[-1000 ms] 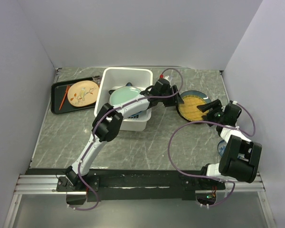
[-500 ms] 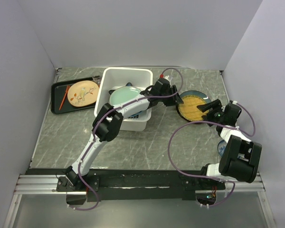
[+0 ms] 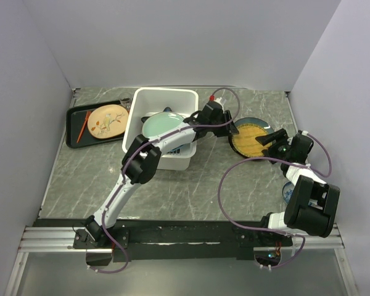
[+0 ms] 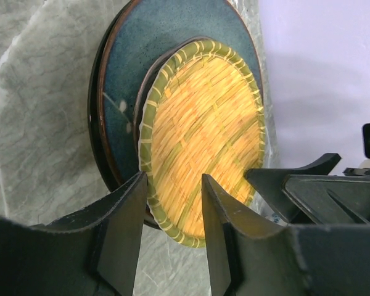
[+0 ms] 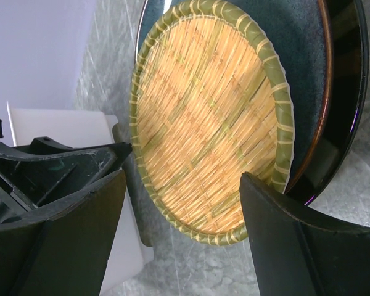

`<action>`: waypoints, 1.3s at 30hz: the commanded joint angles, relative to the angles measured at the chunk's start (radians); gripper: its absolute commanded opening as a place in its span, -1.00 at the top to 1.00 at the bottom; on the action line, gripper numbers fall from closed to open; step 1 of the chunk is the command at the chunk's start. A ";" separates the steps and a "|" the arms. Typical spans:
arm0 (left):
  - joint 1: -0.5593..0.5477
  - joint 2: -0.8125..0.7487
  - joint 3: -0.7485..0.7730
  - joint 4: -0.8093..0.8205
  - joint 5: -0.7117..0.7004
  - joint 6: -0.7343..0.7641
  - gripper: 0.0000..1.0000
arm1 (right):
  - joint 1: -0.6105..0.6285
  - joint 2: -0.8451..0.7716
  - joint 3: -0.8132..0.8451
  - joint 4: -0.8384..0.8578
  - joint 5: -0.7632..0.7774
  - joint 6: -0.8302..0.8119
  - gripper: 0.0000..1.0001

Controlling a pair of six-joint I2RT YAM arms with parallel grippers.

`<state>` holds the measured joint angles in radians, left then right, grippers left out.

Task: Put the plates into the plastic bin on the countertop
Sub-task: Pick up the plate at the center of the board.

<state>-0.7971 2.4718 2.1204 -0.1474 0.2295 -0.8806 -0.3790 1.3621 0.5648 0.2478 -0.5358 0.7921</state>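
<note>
Partly done: a pale green plate (image 3: 160, 125) lies in the plastic bin (image 3: 135, 105), 11 o'clock. Still out on the table (image 3: 191, 191):
- yellow woven plate (image 4: 200, 123) atop dark teal plate (image 4: 148, 55), 2 o'clock
- tan plate (image 3: 108, 120) on black tray (image 3: 74, 123), 10 o'clock

Left tool (image 4: 172, 182) is half-spread over the woven rim, gripping nothing. Right tool (image 5: 184, 174) is spread wide, empty.

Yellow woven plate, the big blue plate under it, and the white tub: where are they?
Yellow woven plate (image 4: 200, 129): left wrist view, middle of its woven face.
Big blue plate (image 4: 151, 52): left wrist view, bare upper part above the yellow one.
White tub (image 3: 164, 98): top view, its far inner wall.
</note>
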 commanded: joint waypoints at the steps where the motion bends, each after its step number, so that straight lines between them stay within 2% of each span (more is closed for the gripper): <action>1: -0.039 0.055 0.015 -0.021 -0.028 0.042 0.10 | 0.008 -0.014 0.024 0.036 -0.003 -0.002 -0.63; 5: -0.047 0.039 0.020 -0.075 -0.096 0.069 0.01 | 0.008 -0.020 0.023 0.034 -0.004 0.001 -0.63; 9: -0.050 -0.014 -0.051 -0.064 -0.180 0.083 -0.05 | 0.008 -0.023 0.021 0.031 0.000 -0.001 -0.63; 16: -0.053 -0.002 -0.042 -0.031 -0.128 0.069 0.02 | 0.009 -0.018 0.020 0.033 0.000 -0.001 -0.63; 19: -0.053 0.003 -0.056 0.006 -0.099 0.049 0.17 | 0.009 -0.023 0.023 0.027 0.000 -0.005 -0.63; 20: -0.051 0.006 -0.059 0.011 -0.098 0.045 0.36 | 0.009 -0.021 0.023 0.027 0.000 -0.004 -0.63; 23: -0.053 0.004 -0.062 0.016 -0.084 0.042 0.64 | 0.008 -0.021 0.023 0.028 -0.003 -0.005 -0.63; 28: -0.051 -0.043 -0.106 0.045 -0.088 0.037 0.95 | 0.009 -0.034 0.026 0.019 -0.012 -0.005 -0.64; 39: -0.039 -0.148 -0.157 0.089 -0.061 0.019 0.99 | 0.006 -0.127 0.035 -0.021 -0.027 -0.014 -0.66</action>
<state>-0.8410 2.4145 1.9747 -0.0605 0.1421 -0.8810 -0.3771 1.2884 0.5648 0.2256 -0.5442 0.7914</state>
